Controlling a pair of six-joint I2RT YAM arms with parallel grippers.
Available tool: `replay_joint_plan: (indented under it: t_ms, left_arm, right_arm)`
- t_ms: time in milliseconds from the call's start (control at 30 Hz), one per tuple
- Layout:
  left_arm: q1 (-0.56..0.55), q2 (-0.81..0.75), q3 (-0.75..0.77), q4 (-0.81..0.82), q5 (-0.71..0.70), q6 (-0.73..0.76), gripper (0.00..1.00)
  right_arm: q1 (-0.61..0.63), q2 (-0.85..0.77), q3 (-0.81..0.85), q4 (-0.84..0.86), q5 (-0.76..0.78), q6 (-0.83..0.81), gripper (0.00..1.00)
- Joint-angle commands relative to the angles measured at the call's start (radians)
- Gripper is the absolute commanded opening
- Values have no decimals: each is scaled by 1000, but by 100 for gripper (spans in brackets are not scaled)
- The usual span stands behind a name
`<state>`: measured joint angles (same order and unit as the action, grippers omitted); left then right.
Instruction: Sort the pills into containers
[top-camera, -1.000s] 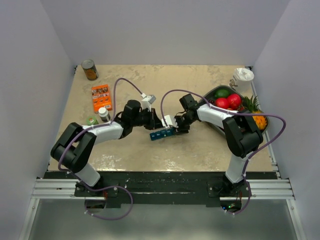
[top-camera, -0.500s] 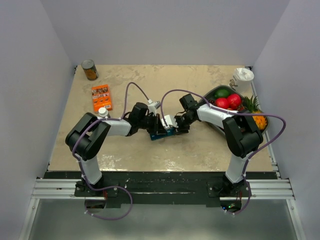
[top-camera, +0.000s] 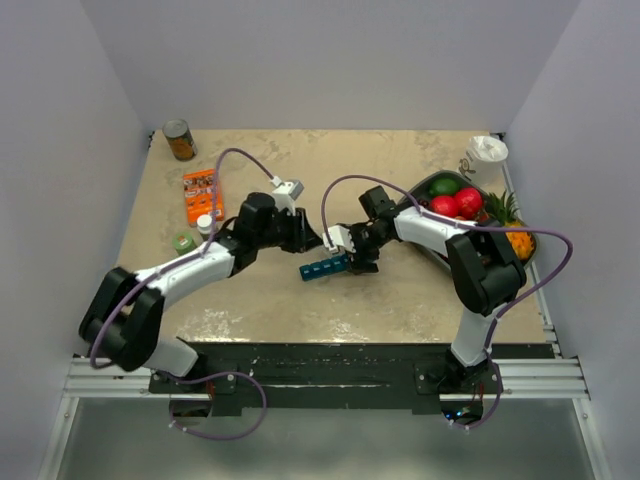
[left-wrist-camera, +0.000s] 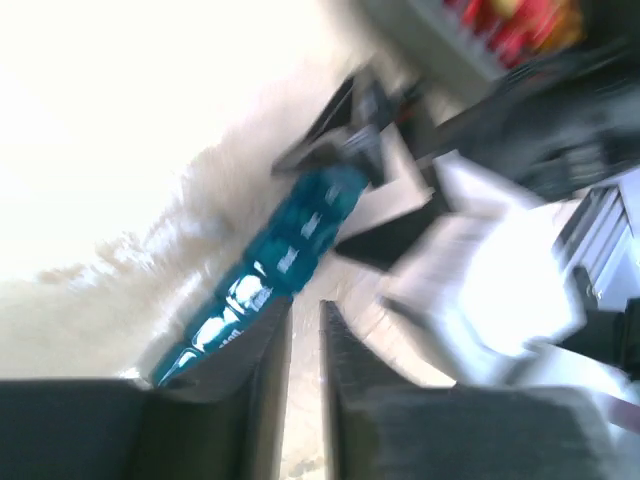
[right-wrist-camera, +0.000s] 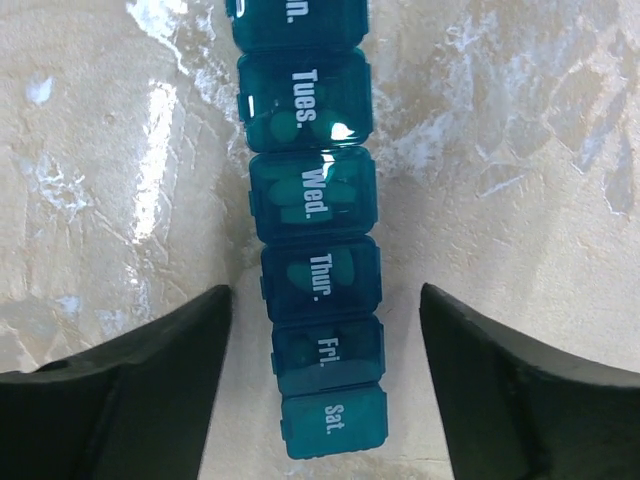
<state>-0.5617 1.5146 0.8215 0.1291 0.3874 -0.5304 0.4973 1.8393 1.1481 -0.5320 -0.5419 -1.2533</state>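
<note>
The teal-blue containers strip (top-camera: 325, 268) lies flat on the table mid-scene, all lids closed and marked with day names (right-wrist-camera: 310, 200). Pale pills (right-wrist-camera: 330, 268) show through the Tues, Wed and Thur lids. My right gripper (top-camera: 352, 256) hovers over the strip's right end, open, with its fingers (right-wrist-camera: 150, 370) wide on either side of the Thur–Sat end and touching nothing. My left gripper (top-camera: 305, 238) is just above and left of the strip. In its blurred wrist view the strip (left-wrist-camera: 285, 260) lies beyond the left fingertip, and its fingers (left-wrist-camera: 345, 390) stand slightly apart with only table between them.
A small dark white-capped bottle (top-camera: 205, 224), a green roll (top-camera: 182, 241) and an orange box (top-camera: 203, 190) sit at the left. A can (top-camera: 180, 139) stands at the back left. A grey fruit tray (top-camera: 425, 185) and a white cup (top-camera: 487, 155) are at the right. Walls enclose three sides.
The right gripper has opened and let go of the strip. The left gripper has pulled back from the strip toward the upper left, and its jaws have parted.
</note>
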Motion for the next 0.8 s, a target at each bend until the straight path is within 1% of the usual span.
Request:
replay_joint_plan:
  t_ms: [0,67,100,133,167,200,233,267,300,333,367,400,433,467,533,567,600,633,667,767]
  left_arm:
    - [37,-183,-18,-16,-128,69,41]
    - [54,-275,-31,-49,-178,110,51]
    - [62,-309,-36,-62,-194,124,60]
    - [77,-373,-41,-84,-209,156,65]
    - [88,-407,-45,-97,-231,170,75]
    - [98,-441,-48,-108,-240,178,82]
    - [123,-508,-51,-123,-242,191,88]
    - [137,-540,-53,-128,-237,199,94]
    - [150,-571,-51,-169,-239,207,99]
    - [170,-626,-48,-207,-239,233,99]
    - [177,-651,-38,-230,-246,248,99]
    - [178,-692,-30,-256,-260,283,99]
    - [178,-706,-10,-314,-269,296,99]
    - [178,-721,-2,-342,-291,309,99]
    - [178,-757,21,-414,-311,329,99]
    - [178,-767,25,-433,-323,333,99]
    - [178,-789,30,-450,-326,333,99]
    - [178,-798,34,-473,-328,328,99]
    - [178,-809,36,-483,-321,326,99]
    - [178,-849,36,-506,-306,319,99]
  right_arm:
    - [-17,-70,74,-14,-44,97,86]
    - [-23,-103,105,-28,-41,130,90]
    - [-34,-115,116,-48,-43,144,92]
    - [-40,-130,124,-55,-43,158,93]
    - [-45,-150,139,-65,-32,196,95]
    - [-51,-185,145,-75,-23,219,98]
    - [-55,-211,148,-77,-15,245,99]
    - [-60,-236,151,-72,-6,315,99]
    - [-75,-291,151,-60,-4,359,99]
    - [-89,-317,156,-56,-4,409,99]
    - [-101,-342,171,-48,-9,528,99]
    - [-135,-369,179,-27,-6,595,99]
    - [-150,-414,186,-14,-1,661,99]
    - [-186,-443,202,-7,-1,769,99]
    - [-219,-529,199,59,5,895,99]
    - [-239,-561,185,87,22,1013,99]
    - [-241,-592,171,160,90,1070,99]
    - [-241,-662,153,197,150,1125,99]
    - [-243,-689,130,226,199,1226,99]
    - [-241,-739,159,227,304,1319,99]
